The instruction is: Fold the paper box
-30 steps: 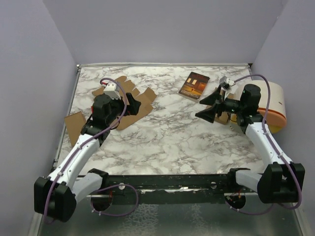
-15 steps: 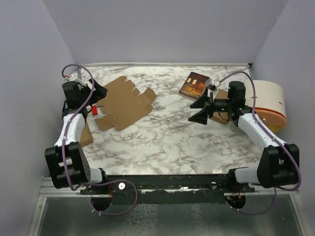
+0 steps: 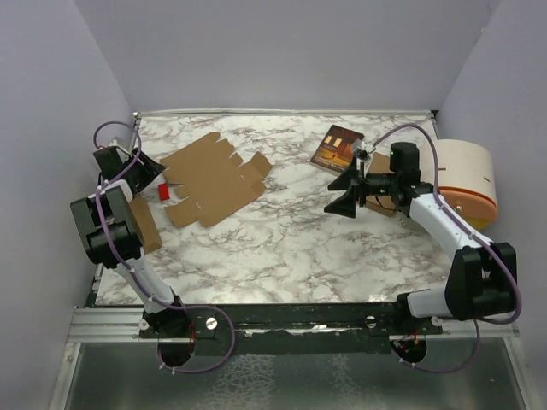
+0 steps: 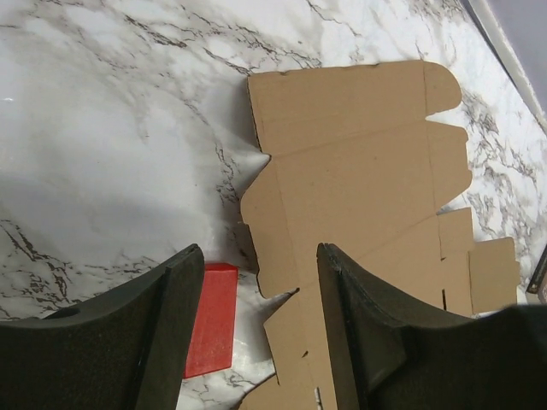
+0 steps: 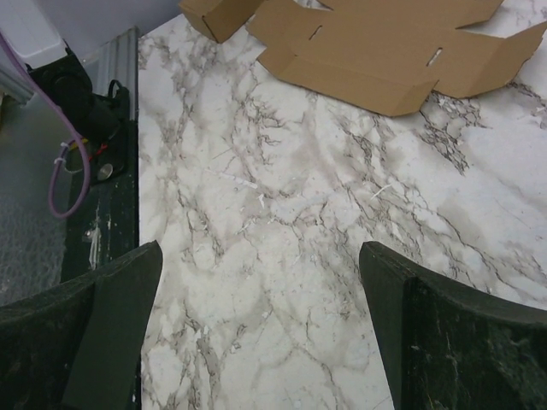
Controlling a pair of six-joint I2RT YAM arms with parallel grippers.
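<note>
The paper box lies flat and unfolded on the marble table, left of centre, with flaps and tabs spread out. It fills the upper right of the left wrist view and runs along the top of the right wrist view. My left gripper is open and empty at the table's far left, just off the box's left edge; the left wrist view shows it over that edge. My right gripper is open and empty, right of centre, well apart from the box, over bare marble.
A small red piece lies by the box's left edge. A second tan cardboard piece lies at the left edge. A dark printed booklet lies at back right. A white drum with an orange band stands at far right.
My left arm has moved off the box and swung back to the table's far left corner, uncovering the flat box and the red piece. My right gripper has shifted slightly left.
</note>
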